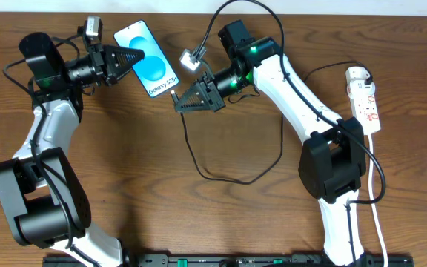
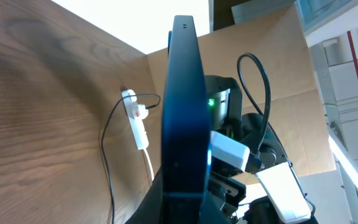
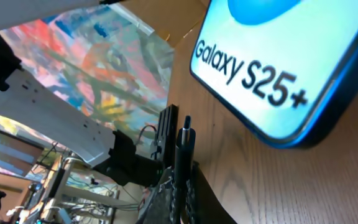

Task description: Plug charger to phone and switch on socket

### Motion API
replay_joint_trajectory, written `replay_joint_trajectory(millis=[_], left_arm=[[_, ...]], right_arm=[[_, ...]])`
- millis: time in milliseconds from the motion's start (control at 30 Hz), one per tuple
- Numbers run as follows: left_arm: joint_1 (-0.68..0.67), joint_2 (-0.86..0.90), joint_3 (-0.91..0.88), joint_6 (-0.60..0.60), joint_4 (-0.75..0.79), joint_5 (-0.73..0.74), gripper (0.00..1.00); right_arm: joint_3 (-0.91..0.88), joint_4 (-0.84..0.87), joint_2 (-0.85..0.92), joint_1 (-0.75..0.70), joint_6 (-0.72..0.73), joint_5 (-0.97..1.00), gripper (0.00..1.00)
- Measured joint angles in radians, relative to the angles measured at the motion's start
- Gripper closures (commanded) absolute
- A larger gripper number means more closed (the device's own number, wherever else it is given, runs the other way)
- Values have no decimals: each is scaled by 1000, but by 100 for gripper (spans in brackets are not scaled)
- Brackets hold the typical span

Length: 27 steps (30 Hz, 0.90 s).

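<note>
The phone (image 1: pixel 148 61) with its blue screen and "Galaxy S25+" text lies tilted at the back centre-left. My left gripper (image 1: pixel 136 55) is shut on its left long side; in the left wrist view the phone (image 2: pixel 184 112) shows edge-on between the jaws. My right gripper (image 1: pixel 180 102) is shut on the charger plug (image 3: pixel 184 146), whose tip points at the phone's bottom edge (image 3: pixel 278 74), a short gap away. The black charger cable (image 1: pixel 221 174) loops across the table to the white adapter in the socket (image 1: pixel 365 100) at the right, also in the left wrist view (image 2: pixel 135 121).
The socket's white cord (image 1: pixel 380 222) runs down the right side toward the front edge. A small white camera module (image 1: pixel 192 59) hangs by the right wrist. A black rail (image 1: pixel 228 260) lies along the front edge.
</note>
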Motion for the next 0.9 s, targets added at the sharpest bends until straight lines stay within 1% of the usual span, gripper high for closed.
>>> replay_joint_trajectory(millis=[133,267,367,500,600,767,900], left_arm=[[0,0,0,0,0,0,93],[0,0,0,0,0,0,93],[0,0,0,0,0,0,93],[0,0,0,0,0,0,93],[0,0,0,0,0,0,92],[0,0,0,0,0,0,93],[0,0,0,0,0,0,93]], right_arm=[[0,7,0,0,28,0,99],[0,-22,0,-2,75,79,99],[0,-84,0,-4,97,188,99],[0,-123,0,-11,135,344,99],[0,-110,0,-14,187,466,99],[-19,-65,1,-15,295,658,94],[-22,-47,23,0,353,753,91]])
